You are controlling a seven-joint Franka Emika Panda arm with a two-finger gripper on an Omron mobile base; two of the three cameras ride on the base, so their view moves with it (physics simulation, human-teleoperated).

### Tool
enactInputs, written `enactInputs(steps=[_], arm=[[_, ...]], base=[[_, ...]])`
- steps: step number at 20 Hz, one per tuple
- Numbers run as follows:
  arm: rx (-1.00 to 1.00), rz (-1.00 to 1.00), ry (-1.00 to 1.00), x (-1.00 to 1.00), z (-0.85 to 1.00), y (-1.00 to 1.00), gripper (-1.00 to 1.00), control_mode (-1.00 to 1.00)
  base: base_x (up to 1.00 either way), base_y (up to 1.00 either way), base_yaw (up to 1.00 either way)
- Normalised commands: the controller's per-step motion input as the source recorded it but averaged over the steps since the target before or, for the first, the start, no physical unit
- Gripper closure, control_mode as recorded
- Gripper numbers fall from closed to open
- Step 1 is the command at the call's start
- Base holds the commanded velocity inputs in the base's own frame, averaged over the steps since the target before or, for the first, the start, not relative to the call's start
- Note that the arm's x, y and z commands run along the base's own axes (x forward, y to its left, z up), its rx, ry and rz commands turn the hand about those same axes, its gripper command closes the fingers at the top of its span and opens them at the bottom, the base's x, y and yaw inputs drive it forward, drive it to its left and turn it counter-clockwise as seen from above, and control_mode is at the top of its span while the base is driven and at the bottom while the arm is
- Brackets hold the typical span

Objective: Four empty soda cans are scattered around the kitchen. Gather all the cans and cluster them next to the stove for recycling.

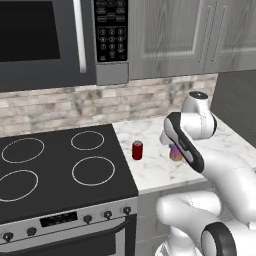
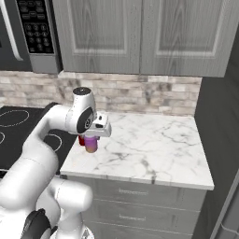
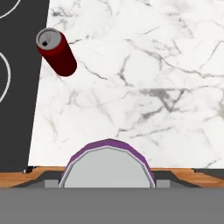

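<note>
A red soda can [image 1: 137, 150] stands upright on the marble counter [image 1: 150, 172], just right of the stove [image 1: 60, 165]. To its right is a pink-purple soda can [image 2: 91, 145], with my gripper [image 2: 92, 138] shut on it from above, held well above the counter top. My gripper hides only the top of this can in the left base view. In the hand view its silver top [image 3: 108, 168] sits close at the bottom, with the red can [image 3: 57, 51] beyond it beside the black cooktop [image 3: 17, 109].
A black microwave [image 1: 45, 40] hangs over the stove, with grey wall cabinets [image 2: 135, 37] to its right. The marble counter [image 2: 154, 149] runs right to a dark tall panel [image 2: 219, 140]. A stone backsplash [image 2: 140, 95] closes the back.
</note>
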Motion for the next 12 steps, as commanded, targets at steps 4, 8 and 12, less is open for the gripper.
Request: enactInputs(steps=[4, 8, 12], arm=[[0.00, 0.00, 0.00, 0.44, -0.18, 0.00, 1.00, -1.00], [0.00, 0.01, 0.00, 0.44, -0.26, 0.02, 1.00, -1.00], [0.00, 0.02, 0.00, 0.39, -0.25, 0.11, 1.00, -1.00]], base=[[0.00, 0.00, 0.00], [0.00, 0.00, 0.00], [0.00, 0.00, 0.00]])
